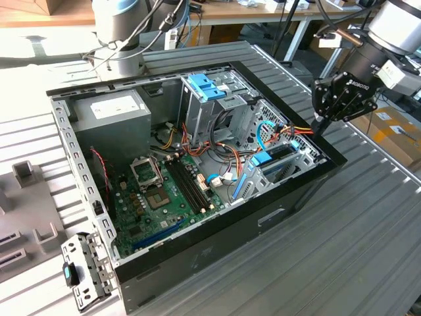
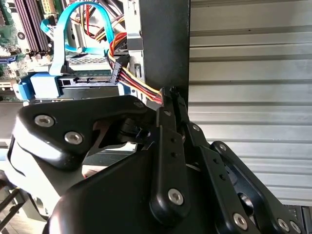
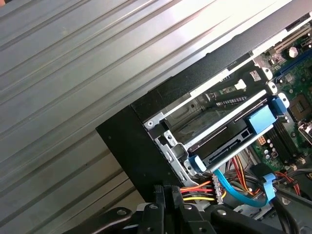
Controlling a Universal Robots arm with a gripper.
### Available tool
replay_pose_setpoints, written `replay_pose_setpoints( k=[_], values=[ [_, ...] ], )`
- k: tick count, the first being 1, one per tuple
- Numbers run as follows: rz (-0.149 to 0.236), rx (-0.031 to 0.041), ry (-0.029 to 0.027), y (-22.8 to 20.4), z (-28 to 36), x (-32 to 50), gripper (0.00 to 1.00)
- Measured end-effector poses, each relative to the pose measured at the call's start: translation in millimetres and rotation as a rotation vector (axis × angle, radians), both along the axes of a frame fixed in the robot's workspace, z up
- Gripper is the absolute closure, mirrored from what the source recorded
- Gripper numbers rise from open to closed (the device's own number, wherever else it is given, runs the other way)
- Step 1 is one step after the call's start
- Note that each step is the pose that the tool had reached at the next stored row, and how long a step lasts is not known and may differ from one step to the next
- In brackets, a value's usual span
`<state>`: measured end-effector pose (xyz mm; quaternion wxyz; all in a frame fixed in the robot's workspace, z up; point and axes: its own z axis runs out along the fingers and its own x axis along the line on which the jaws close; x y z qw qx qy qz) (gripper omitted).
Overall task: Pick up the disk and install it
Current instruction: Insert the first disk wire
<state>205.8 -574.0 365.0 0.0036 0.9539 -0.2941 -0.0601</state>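
On the ribbed grey metal table (image 1: 368, 250) we are looking at a large black computer case (image 1: 217, 243), which is lying on its side with its panel off. Inside the case, at the end toward the exterior view's left, a grey boxy power supply (image 1: 108, 112) is sitting against the wall. A green motherboard (image 1: 158, 197) is covering the case floor beside it. At the opposite end of the case, a silver metal drive cage (image 3: 165, 139) is holding the disk (image 3: 222, 139), a flat rectangular drive. The disk is sitting inside the cage with its dark edge and connector strip facing up out of the case's open side, and a bright blue plastic bracket (image 3: 261, 119) is running along it. Over that same case corner, the black multi-link gripper (image 1: 319, 126) is leaning in at the rim. Its fingers are pressing together on a red, yellow and black wire bundle (image 3: 197, 191). The bundle is leading to a small black plug (image 3: 218, 187) just beside the disk's connector strip. We are not able to tell whether the plug is seated.
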Motion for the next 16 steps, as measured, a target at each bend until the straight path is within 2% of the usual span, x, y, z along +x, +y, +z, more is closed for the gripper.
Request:
replay_pose_setpoints(
  k=[3,5,6,9,13,16],
  values=[
    [0.0,0.0007,-0.0001,0.0,0.5,0.2,0.83],
    [0.0,0.004,-0.0001,0.0,4.3,-0.5,0.83],
    [0.0,0.0093,-0.0002,0.0,7.2,-1.8,0.83],
    [-0.001,0.0303,-0.0002,0.3,7.4,-10.2,0.83],
    [-0.002,0.0404,-0.0004,1.1,7.1,-19.5,0.83],
    [-0.003,0.041,-0.0003,1.3,4.2,-22.2,0.83]
  ],
)
